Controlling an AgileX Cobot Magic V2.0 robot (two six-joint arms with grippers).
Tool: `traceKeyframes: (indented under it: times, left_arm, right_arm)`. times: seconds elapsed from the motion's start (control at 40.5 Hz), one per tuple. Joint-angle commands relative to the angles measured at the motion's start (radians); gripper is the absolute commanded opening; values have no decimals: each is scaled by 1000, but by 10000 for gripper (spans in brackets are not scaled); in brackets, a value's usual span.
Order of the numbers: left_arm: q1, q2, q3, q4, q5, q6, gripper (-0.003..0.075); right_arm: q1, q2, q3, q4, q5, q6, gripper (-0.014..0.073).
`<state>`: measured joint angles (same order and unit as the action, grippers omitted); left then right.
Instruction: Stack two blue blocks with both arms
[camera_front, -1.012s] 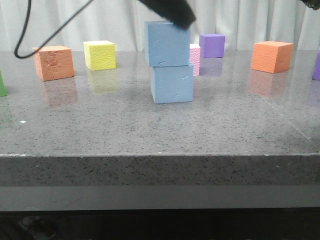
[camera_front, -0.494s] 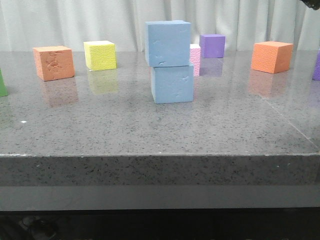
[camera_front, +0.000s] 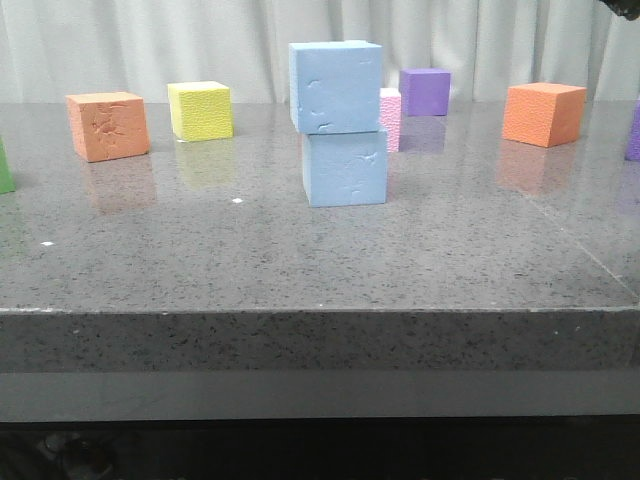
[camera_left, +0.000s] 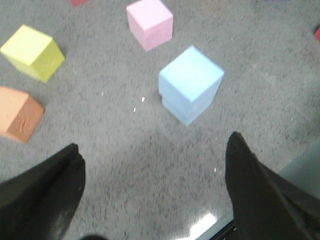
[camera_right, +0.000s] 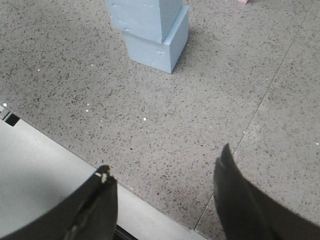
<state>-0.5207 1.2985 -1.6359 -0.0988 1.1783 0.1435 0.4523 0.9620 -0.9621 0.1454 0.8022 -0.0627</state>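
Two sky-blue blocks stand stacked mid-table: the upper blue block (camera_front: 335, 86) rests on the lower blue block (camera_front: 345, 168), shifted slightly left. The left wrist view looks down on the top block (camera_left: 191, 77) from well above; the right wrist view has the stack (camera_right: 150, 27) at its far edge. My left gripper (camera_left: 155, 150) is open and empty, high above the table and apart from the stack. Over the table's front edge, my right gripper (camera_right: 165, 165) is open and empty too. Only a tip of my right gripper appears in the front view.
Other cubes stand around the table (camera_front: 200, 260): orange (camera_front: 107, 126) and yellow (camera_front: 200, 110) at the left, pink (camera_front: 390, 118) just behind the stack, purple (camera_front: 424, 91) at the back, orange (camera_front: 543, 113) at the right. A green piece (camera_front: 4, 168) sits at the left edge.
One second ago a black gripper was at the top block's upper right corner; it has since lifted out of the front view. The stack stays standing, the top block barely shifted.
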Motion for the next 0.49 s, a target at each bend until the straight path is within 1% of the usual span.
traceKeyframes:
  times: [0.0, 0.197, 0.321, 0.469]
  left_arm:
    - [2, -130, 121, 3, -112, -35, 557]
    - [2, -301, 398, 9, -192, -90, 557]
    - [2, -389, 518, 9, -229, -127, 557]
    - [2, -458, 631, 16, -234, -144, 557]
  right_arm:
    - [-1, -8, -23, 8, -49, -7, 440]
    - [-1, -8, -23, 8, -49, -7, 440]
    - [-1, -8, -23, 8, -49, -7, 440]
    - [-1, -8, -23, 8, -49, -7, 440]
